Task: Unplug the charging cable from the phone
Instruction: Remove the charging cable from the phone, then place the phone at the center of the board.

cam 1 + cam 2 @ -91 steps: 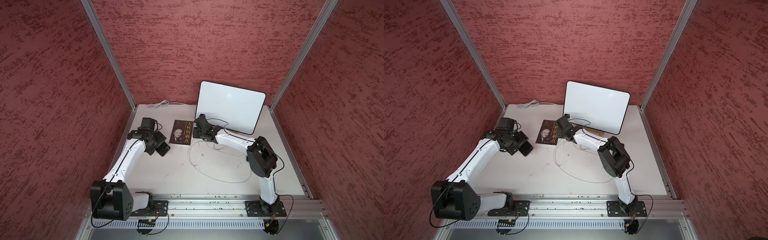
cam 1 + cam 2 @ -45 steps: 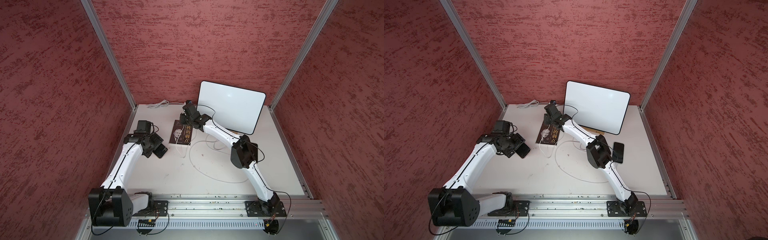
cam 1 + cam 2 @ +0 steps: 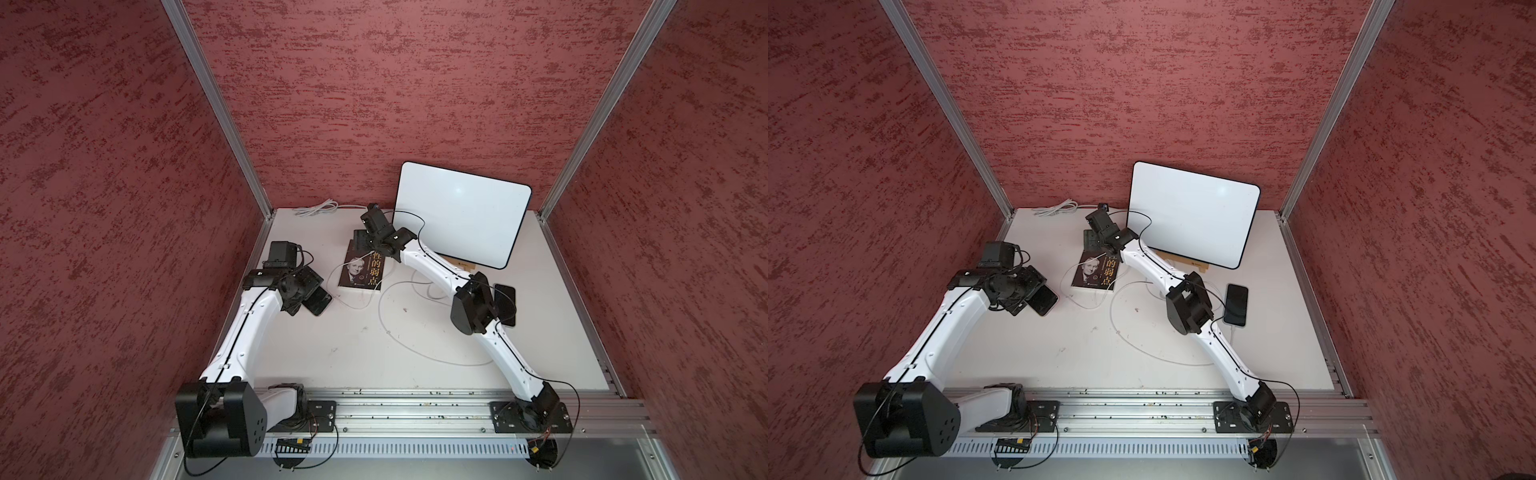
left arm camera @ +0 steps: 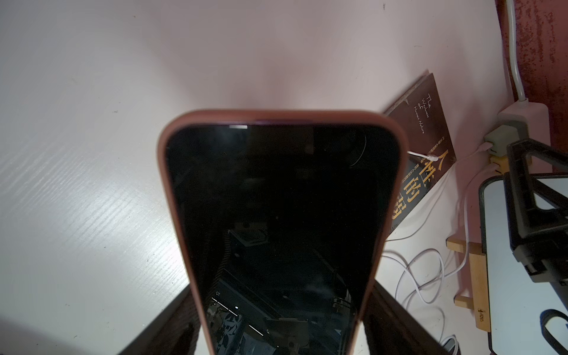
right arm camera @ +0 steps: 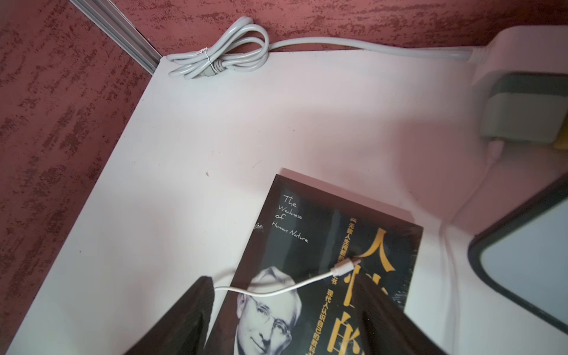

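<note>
On the white desk (image 3: 374, 353) a white rounded-corner board (image 3: 461, 216) stands propped. Beside it lies a dark paperback book (image 5: 322, 307), with the right end effector (image 5: 284, 307) spread wide above, gripping nothing. The left end effector (image 3: 307, 293) clamps the black-screened phone in a salmon case (image 4: 276, 215). The thin white charging cable (image 5: 276, 290) lies on the book, its plug free and apart from the phone.

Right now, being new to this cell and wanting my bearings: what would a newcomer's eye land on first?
The big white board propped up before the back wall stands out. Then the loose cable plug lying on the dark book by the open right fingers, and, left of the book, the dark-screened phone clamped between the left fingers.
</note>
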